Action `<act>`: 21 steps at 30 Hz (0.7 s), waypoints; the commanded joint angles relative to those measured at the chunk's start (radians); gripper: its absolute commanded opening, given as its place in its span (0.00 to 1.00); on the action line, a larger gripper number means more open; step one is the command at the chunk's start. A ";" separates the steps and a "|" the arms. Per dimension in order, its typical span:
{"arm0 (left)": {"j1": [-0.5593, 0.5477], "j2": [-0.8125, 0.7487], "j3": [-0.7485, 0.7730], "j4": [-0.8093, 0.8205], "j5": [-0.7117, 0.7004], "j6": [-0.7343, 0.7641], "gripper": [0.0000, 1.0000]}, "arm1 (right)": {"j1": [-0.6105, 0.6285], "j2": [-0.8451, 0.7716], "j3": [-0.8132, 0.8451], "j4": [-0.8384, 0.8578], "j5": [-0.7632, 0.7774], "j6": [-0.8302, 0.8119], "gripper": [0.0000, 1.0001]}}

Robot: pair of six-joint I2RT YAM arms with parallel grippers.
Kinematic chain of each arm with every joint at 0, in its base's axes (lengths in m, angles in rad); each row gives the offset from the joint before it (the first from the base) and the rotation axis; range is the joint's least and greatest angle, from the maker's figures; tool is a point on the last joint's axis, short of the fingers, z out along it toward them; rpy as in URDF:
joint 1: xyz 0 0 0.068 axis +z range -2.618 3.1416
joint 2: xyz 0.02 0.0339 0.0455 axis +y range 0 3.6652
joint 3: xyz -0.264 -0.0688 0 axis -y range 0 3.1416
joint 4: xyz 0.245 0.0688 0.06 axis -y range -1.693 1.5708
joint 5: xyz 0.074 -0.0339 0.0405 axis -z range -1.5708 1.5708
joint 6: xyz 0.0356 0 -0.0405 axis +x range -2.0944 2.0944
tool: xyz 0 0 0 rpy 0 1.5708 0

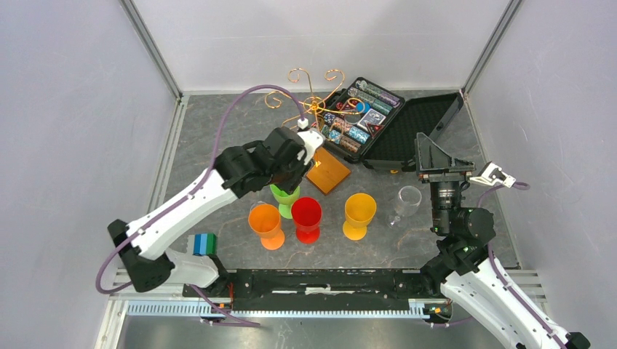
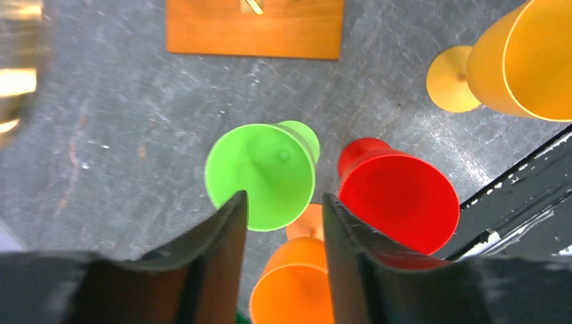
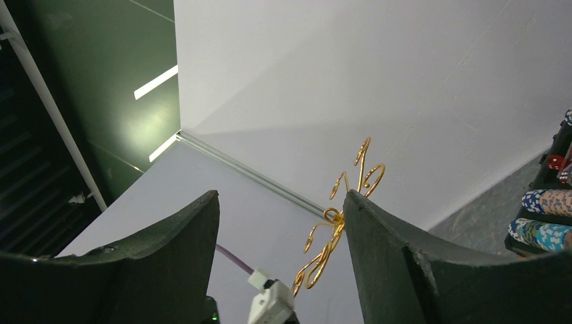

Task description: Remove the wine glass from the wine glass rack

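The gold wire rack (image 1: 313,94) stands at the back centre on its orange-brown wooden base (image 1: 327,173); its curled arms hold nothing. It also shows in the right wrist view (image 3: 335,223). A green wine glass (image 1: 285,198) stands upright on the table in front of the base. My left gripper (image 1: 291,174) hovers just above it, open and empty. In the left wrist view the open gripper (image 2: 283,197) frames the green glass (image 2: 260,172), with the base (image 2: 216,30) beyond. My right gripper (image 1: 438,156) is open and empty at the right, raised and level with the rack (image 3: 280,196).
Orange (image 1: 265,222), red (image 1: 306,216) and yellow (image 1: 359,212) glasses stand close together near the green one. A clear glass (image 1: 407,200) stands beside the right arm. An open black case (image 1: 378,120) of coloured chips lies back right. A blue-green block (image 1: 205,243) sits front left.
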 commanded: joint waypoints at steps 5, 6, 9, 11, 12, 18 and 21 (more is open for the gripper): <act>-0.005 -0.220 0.070 0.063 -0.217 -0.068 0.82 | -0.002 -0.017 0.063 -0.111 0.046 -0.217 0.76; -0.004 -0.243 0.065 0.072 -0.273 -0.085 0.87 | -0.002 -0.019 0.085 -0.164 0.071 -0.283 0.77; -0.005 -0.312 0.053 0.086 -0.488 -0.166 1.00 | -0.001 -0.020 0.162 -0.330 0.154 -0.479 0.80; -0.004 -0.353 0.034 0.087 -0.576 -0.204 1.00 | -0.001 -0.028 0.204 -0.413 0.221 -0.618 0.81; -0.005 -0.374 0.023 0.086 -0.585 -0.197 1.00 | -0.002 -0.034 0.223 -0.445 0.252 -0.669 0.81; -0.004 -0.499 0.016 0.055 -0.585 -0.256 1.00 | -0.001 -0.103 0.302 -0.612 0.489 -0.928 0.95; -0.003 -0.558 0.019 0.048 -0.604 -0.255 1.00 | -0.001 -0.145 0.340 -0.675 0.628 -0.999 0.98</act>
